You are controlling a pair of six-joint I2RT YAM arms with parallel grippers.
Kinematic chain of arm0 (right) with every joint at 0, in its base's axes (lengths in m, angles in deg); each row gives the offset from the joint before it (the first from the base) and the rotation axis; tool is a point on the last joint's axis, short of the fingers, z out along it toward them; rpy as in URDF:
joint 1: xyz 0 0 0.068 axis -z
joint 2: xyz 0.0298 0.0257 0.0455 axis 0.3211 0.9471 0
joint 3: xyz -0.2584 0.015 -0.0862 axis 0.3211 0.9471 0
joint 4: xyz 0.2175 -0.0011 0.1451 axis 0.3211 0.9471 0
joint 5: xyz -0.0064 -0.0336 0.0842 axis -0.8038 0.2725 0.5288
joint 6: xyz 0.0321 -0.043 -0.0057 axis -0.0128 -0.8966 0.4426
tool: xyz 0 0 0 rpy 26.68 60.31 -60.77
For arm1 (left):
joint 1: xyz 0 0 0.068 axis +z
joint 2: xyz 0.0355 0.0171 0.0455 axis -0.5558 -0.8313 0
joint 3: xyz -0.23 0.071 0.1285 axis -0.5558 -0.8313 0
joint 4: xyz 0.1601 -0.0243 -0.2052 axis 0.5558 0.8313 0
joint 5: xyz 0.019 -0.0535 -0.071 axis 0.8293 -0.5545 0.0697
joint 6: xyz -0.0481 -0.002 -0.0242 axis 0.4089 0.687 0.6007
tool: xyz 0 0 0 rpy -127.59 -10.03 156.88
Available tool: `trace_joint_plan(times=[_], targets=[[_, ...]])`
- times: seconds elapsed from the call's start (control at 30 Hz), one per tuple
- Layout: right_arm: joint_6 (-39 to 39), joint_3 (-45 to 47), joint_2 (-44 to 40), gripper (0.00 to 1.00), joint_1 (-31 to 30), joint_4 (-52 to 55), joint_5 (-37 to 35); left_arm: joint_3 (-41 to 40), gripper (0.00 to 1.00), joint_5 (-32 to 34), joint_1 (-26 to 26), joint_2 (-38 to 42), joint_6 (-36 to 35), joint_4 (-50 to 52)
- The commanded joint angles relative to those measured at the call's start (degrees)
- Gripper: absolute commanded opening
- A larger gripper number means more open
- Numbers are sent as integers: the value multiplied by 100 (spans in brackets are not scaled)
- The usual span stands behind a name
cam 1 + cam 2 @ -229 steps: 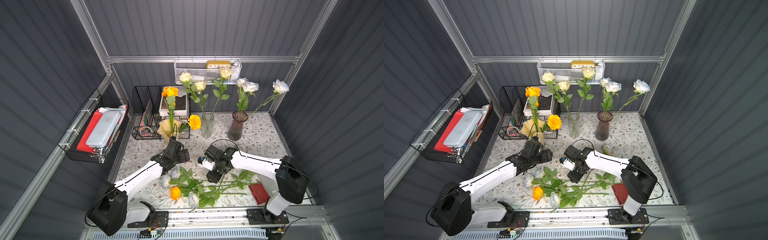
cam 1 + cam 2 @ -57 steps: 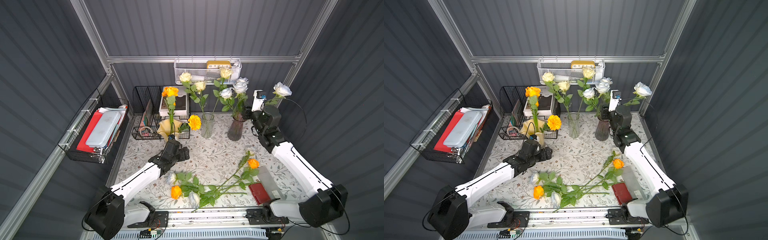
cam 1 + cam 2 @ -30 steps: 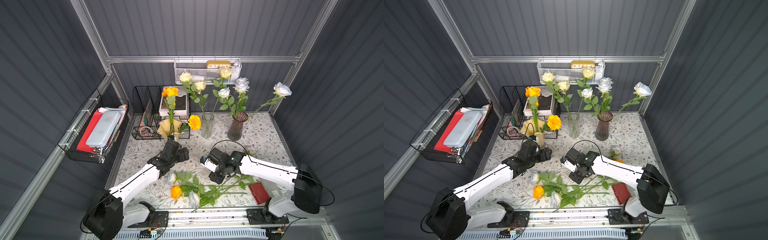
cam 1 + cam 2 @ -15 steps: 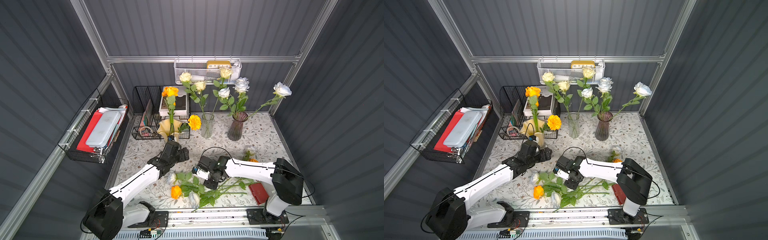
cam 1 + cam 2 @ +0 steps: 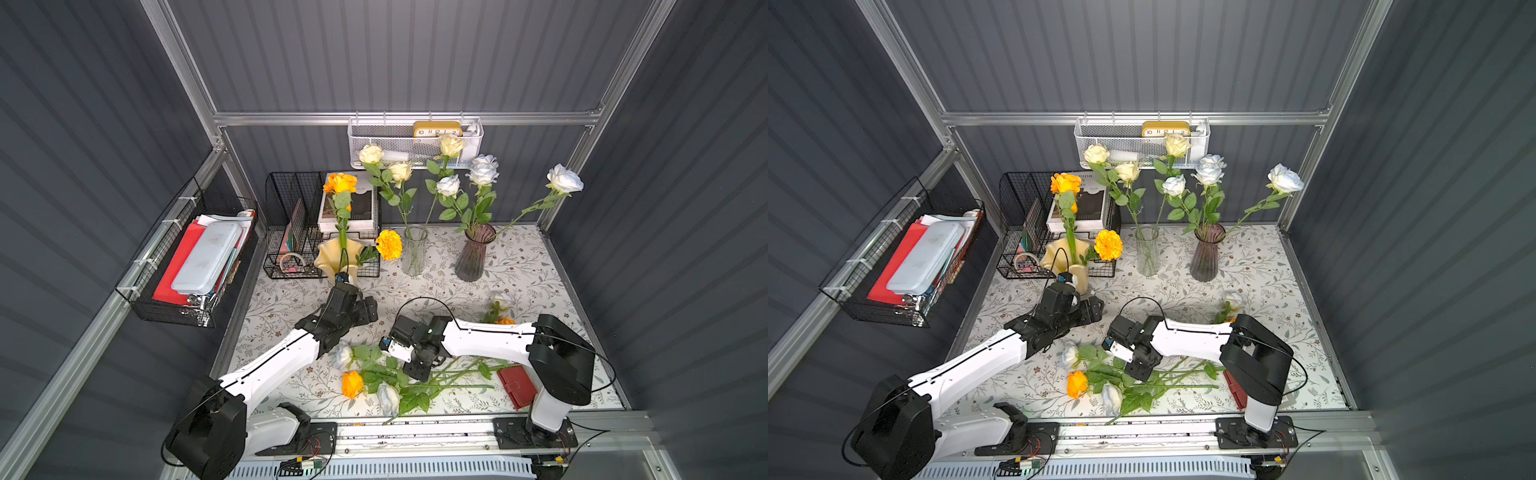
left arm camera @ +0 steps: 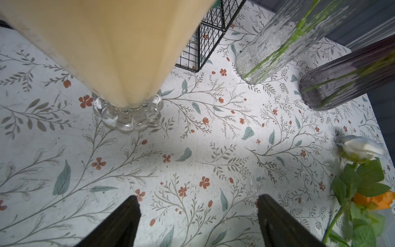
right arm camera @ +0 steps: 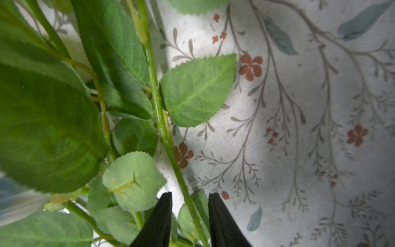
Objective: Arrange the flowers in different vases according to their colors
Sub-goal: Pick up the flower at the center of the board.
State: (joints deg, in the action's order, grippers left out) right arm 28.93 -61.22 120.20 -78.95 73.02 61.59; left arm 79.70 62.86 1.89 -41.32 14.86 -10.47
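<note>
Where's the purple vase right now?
In both top views the purple vase stands upright at the back of the table, toward the robot's right. It is beside the clear vase and holds white roses.

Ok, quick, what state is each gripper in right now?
Left gripper: wide open, holding nothing.
Right gripper: narrowly open, fingers either side of a green flower stem, not clamped on it yet.
</note>
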Motion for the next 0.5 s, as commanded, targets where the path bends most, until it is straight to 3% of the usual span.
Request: trace_joint_plan(times=[0.0, 0.3, 0.47], targets=[[-5, -64, 156, 33, -68, -49, -125, -85, 90, -3, 24, 91, -27, -44], [50, 7, 358, 24, -165, -168, -457, -100, 90, 6, 24, 91, -37, -50], [38, 34, 373, 13, -165, -316, -1005, -102, 90, 19, 24, 98, -43, -41]])
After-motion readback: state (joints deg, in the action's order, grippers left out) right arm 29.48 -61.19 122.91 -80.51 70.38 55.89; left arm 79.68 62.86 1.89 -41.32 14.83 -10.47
